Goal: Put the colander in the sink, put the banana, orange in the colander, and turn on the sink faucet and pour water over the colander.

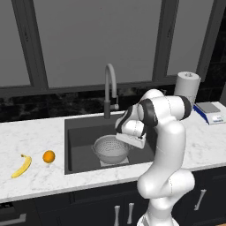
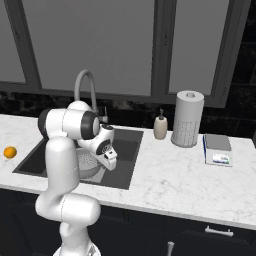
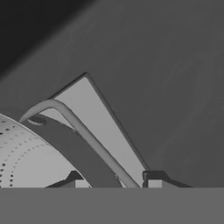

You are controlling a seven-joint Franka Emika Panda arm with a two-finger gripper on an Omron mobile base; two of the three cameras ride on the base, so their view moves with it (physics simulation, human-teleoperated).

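Note:
The silver perforated colander (image 1: 111, 149) (image 2: 87, 162) (image 3: 26, 162) stands upright in the dark sink (image 1: 79, 132) (image 2: 127, 145), on the lighter square of its bottom (image 3: 100, 122). My gripper (image 1: 128, 144) (image 3: 116, 181) reaches down to the colander's right side. Its two fingertips straddle the rim and the thin side handle and are still open. The yellow banana (image 1: 22, 166) and the orange (image 1: 49, 156) (image 2: 10, 152) lie on the white marble counter left of the sink. The grey gooseneck sink faucet (image 1: 109, 84) (image 2: 85, 85) rises behind the basin; no water runs.
Right of the sink, a white paper-towel roll (image 1: 187, 88) (image 2: 187, 119) stands at the back of the counter. A soap dispenser (image 2: 160, 127) is beside it, and a small scale (image 1: 209, 110) (image 2: 217, 149) lies further right. Dark windows back the counter.

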